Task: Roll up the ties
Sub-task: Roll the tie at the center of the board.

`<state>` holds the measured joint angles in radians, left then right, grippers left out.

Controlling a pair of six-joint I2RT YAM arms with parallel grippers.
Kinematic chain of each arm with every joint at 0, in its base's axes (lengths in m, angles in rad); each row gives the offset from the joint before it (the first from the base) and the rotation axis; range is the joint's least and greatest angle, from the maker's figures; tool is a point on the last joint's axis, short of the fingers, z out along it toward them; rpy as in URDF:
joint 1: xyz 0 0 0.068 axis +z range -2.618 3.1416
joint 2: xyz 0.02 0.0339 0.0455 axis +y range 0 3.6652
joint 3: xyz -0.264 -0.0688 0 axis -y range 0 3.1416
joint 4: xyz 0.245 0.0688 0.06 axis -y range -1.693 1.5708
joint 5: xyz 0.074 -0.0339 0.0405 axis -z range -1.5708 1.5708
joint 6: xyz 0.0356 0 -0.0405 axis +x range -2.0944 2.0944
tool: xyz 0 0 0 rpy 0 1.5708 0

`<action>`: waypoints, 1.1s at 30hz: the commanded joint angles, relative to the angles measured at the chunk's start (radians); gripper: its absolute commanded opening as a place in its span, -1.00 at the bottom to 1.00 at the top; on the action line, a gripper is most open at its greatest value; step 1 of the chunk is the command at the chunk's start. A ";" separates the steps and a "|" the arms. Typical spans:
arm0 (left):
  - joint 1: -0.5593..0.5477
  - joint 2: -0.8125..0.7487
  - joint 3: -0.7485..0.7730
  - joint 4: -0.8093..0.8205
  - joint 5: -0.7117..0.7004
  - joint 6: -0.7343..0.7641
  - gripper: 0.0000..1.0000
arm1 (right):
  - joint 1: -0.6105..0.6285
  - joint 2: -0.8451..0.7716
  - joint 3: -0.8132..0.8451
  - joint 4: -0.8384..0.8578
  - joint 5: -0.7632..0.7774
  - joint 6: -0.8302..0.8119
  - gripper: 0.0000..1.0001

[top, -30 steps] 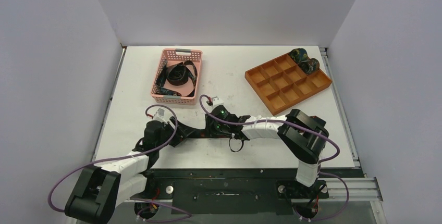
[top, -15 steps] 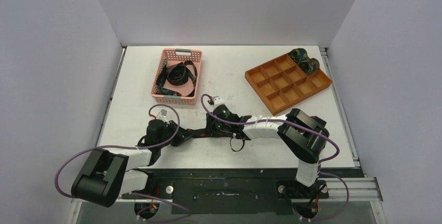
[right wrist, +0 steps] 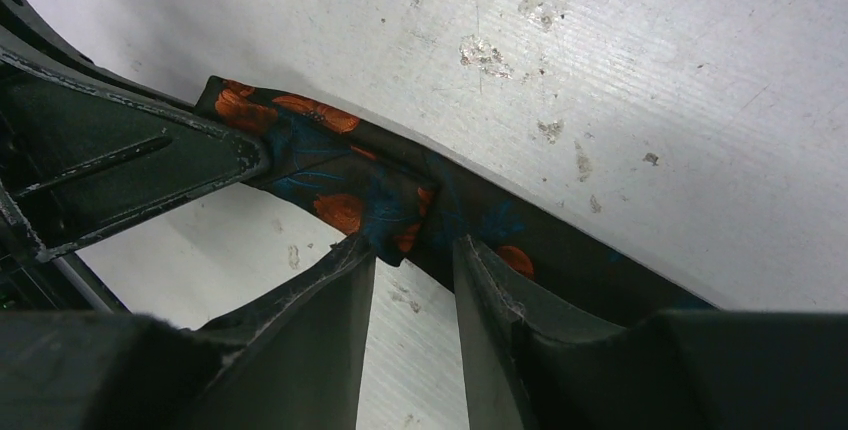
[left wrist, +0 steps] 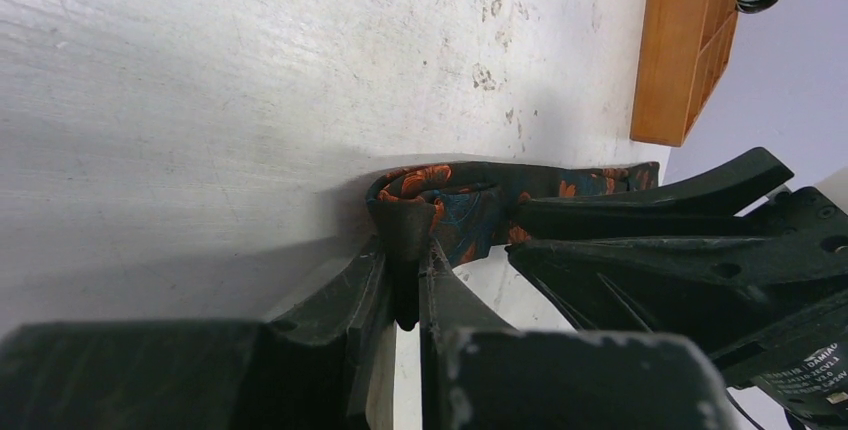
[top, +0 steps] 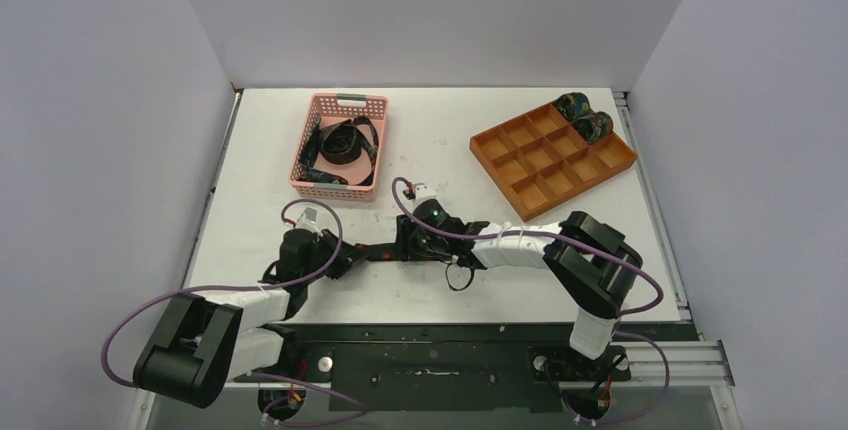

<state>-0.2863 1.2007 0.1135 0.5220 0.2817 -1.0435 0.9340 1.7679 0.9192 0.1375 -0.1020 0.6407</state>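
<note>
A dark tie with orange-red motifs [top: 375,252] lies as a flat strip on the white table between my two grippers. My left gripper [top: 347,256] is shut on its folded end [left wrist: 430,190]; the fabric is pinched between the fingers [left wrist: 403,250]. My right gripper [top: 407,247] stands just to the right, fingers apart [right wrist: 413,245], with the tie [right wrist: 380,185] lying across their tips and bare table showing in the gap. Two rolled ties [top: 585,116] sit in the far corner of the orange tray. More loose ties [top: 340,145] lie in the pink basket.
The pink mesh basket [top: 340,102] stands at the back left. The orange compartment tray [top: 540,165] stands at the back right, its edge [left wrist: 690,40] also showing in the left wrist view. Purple cables loop beside both arms.
My left gripper has closed on the tie's folded end. The right gripper's fingers have parted a little. Both wrists shifted only slightly.
</note>
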 commanded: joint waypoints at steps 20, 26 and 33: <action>-0.263 -0.212 0.319 -0.676 -0.541 0.261 -1.00 | 0.009 0.134 0.076 0.097 -0.027 0.015 -0.56; -0.337 -0.178 0.407 -0.756 -0.626 0.292 -1.00 | 0.023 0.189 0.104 0.143 -0.055 0.048 -0.61; -0.385 -0.129 0.474 -0.804 -0.695 0.296 -1.00 | 0.033 0.251 0.137 0.197 -0.096 0.081 -0.64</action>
<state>-0.6556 1.0519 0.5358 -0.2424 -0.3477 -0.7647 0.9535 1.9697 1.0412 0.3115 -0.1600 0.6975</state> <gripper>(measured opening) 0.064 0.183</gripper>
